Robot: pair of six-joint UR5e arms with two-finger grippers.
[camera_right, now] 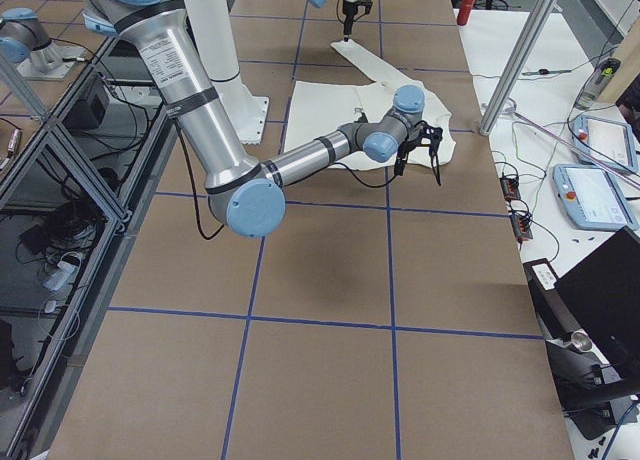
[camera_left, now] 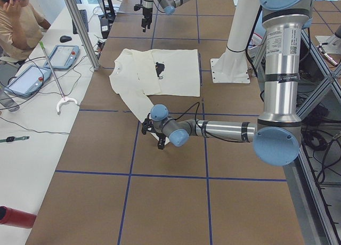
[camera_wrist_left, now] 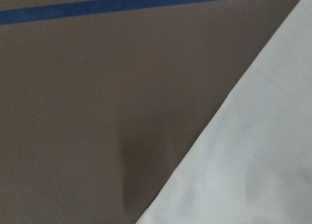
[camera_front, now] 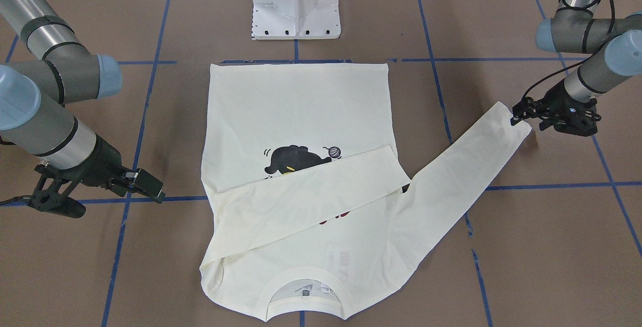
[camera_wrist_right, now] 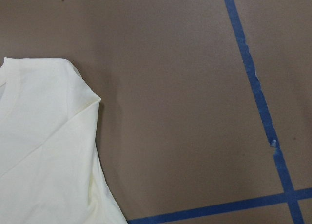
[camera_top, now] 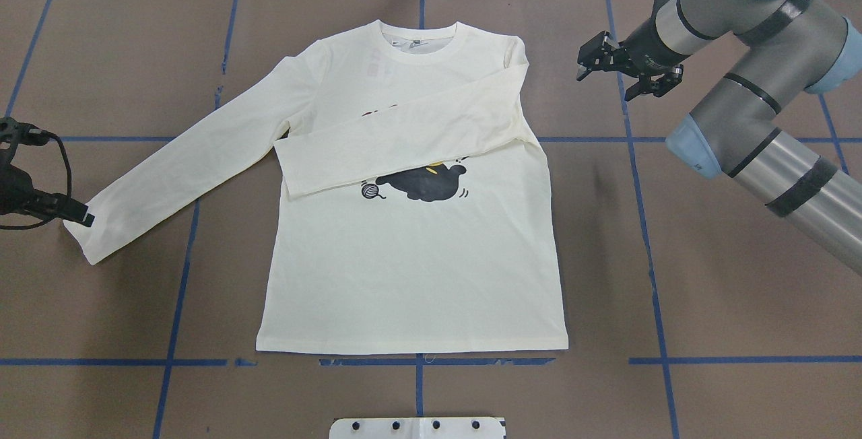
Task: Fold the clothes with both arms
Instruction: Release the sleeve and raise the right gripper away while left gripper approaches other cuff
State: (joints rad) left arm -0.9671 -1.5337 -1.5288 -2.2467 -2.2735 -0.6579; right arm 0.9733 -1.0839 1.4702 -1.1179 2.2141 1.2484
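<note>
Shirt (camera_top: pixel 411 271) lies flat on the counter (camera_top: pixel 673 277), print up, one sleeve across the chest. Left gripper (camera_top: pixel 84 218) touches the other cuff, can't tell its grip; right gripper (camera_top: pixel 606 81) hovers released beside the shoulder.

No readable text, red lettering (camera_front: pixel 333 218) on T-shirt (camera_front: pixel 301 106) mostly covered by sleeve (camera_front: pixel 311 191), neck label (camera_front: pixel 306 290) too small
</note>
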